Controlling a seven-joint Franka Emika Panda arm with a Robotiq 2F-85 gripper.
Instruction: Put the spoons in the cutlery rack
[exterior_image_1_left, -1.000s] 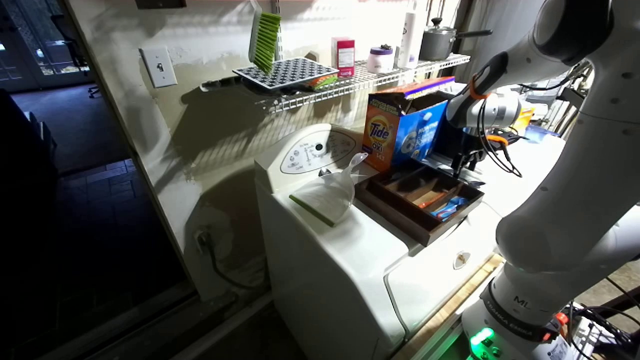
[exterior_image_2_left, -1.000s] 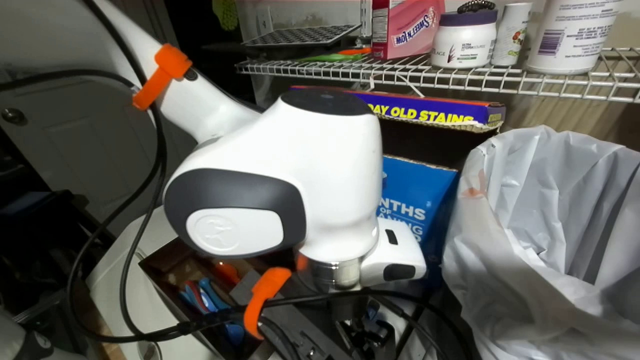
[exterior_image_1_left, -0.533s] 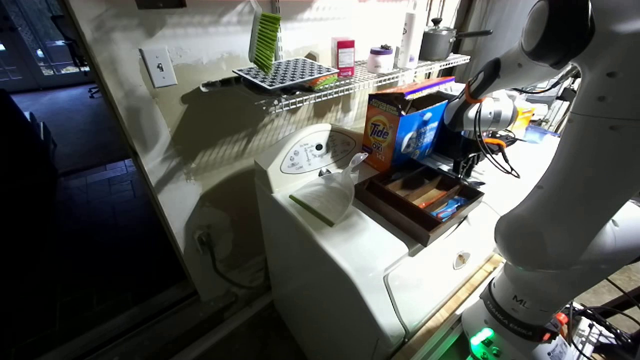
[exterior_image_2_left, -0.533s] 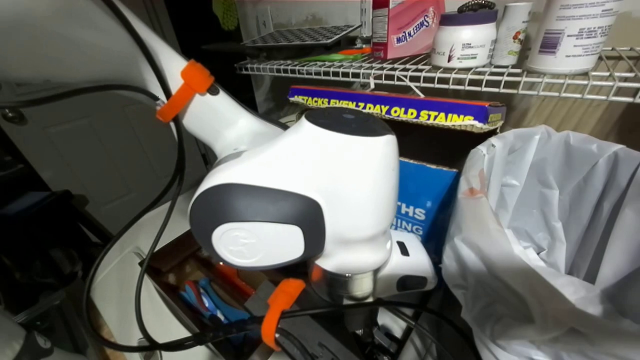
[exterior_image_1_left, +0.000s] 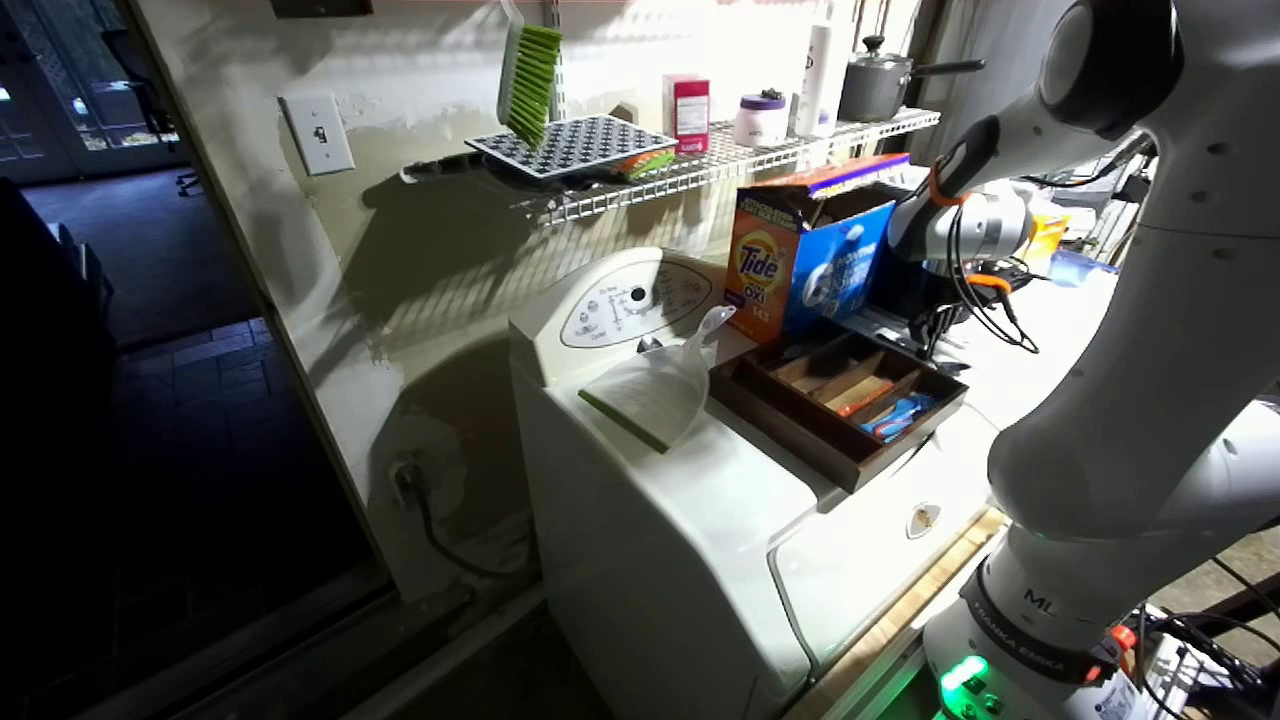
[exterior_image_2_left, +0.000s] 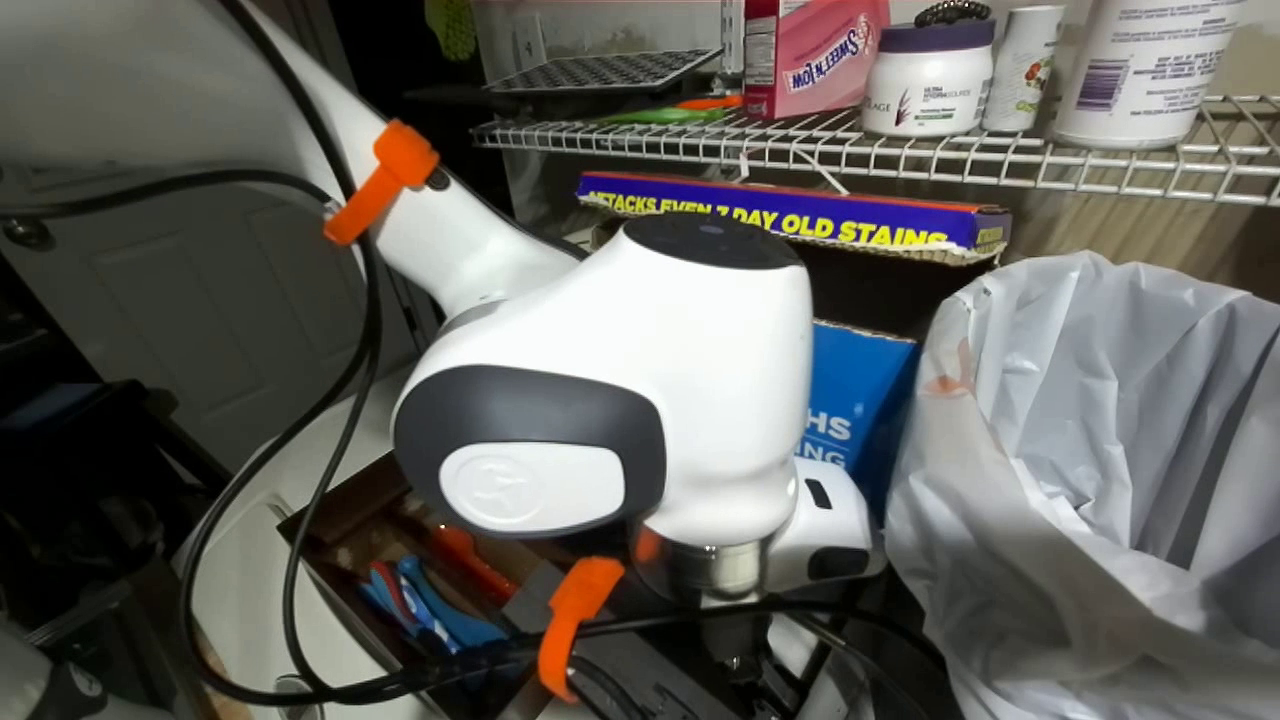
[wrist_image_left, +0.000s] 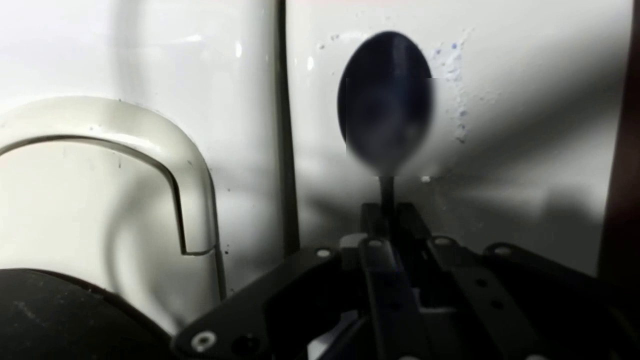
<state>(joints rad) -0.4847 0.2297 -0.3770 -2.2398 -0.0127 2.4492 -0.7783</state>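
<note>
A dark spoon (wrist_image_left: 385, 100) lies over the white machine top, its bowl pointing away from my gripper (wrist_image_left: 391, 212) in the wrist view. The two fingers stand close together on either side of the handle, shut on it just behind the bowl. In an exterior view the spoon's bowl (exterior_image_1_left: 952, 368) shows just beyond the gripper (exterior_image_1_left: 932, 345), beside the brown wooden cutlery rack (exterior_image_1_left: 800, 437). Blue utensils (exterior_image_1_left: 900, 415) and an orange one (exterior_image_1_left: 862, 400) lie in separate compartments. The arm covers much of the rack (exterior_image_2_left: 345, 490) and the gripper in an exterior view.
A Tide box (exterior_image_1_left: 765, 265) stands behind the rack, under a wire shelf (exterior_image_1_left: 780, 150) with jars and a pot. A clear dustpan (exterior_image_1_left: 660, 390) lies on the machine beside the rack. A bin with a white liner (exterior_image_2_left: 1090, 430) is close to the arm.
My gripper has gone from open to shut around the spoon's handle. The arm has come down and shifted a little, mostly in the first half second; the rack has not moved.
</note>
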